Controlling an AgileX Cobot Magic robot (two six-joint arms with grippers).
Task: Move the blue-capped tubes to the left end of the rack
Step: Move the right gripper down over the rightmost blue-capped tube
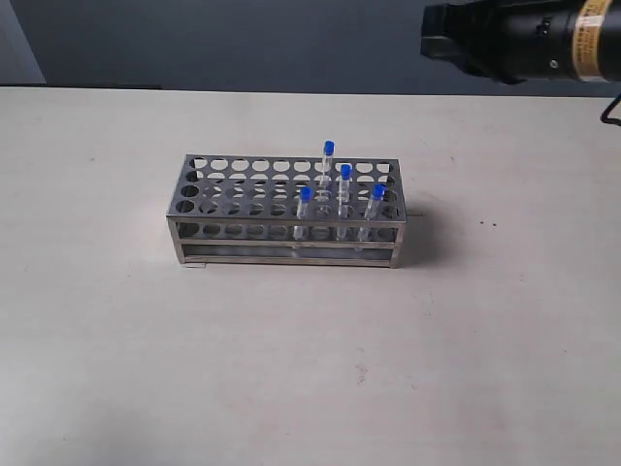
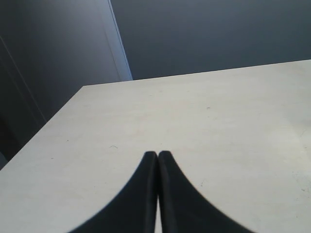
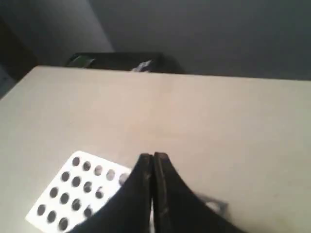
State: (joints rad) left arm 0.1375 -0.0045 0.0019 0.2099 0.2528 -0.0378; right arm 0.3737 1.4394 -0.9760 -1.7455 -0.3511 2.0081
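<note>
We see 4 blue-capped tubes at the rack right end, ext view. Yellow label on right arm: text unreadable, possibly a warning. Left gripper and right gripper: fingers pressed together.

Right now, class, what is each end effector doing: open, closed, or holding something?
Left end effector: closed, holding nothing.
Right end effector: closed, holding nothing.

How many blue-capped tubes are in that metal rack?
4 blue-capped tubes, all in the rack's right half: one at the back, one just ahead, two nearer the front. None seems hidden.
</note>
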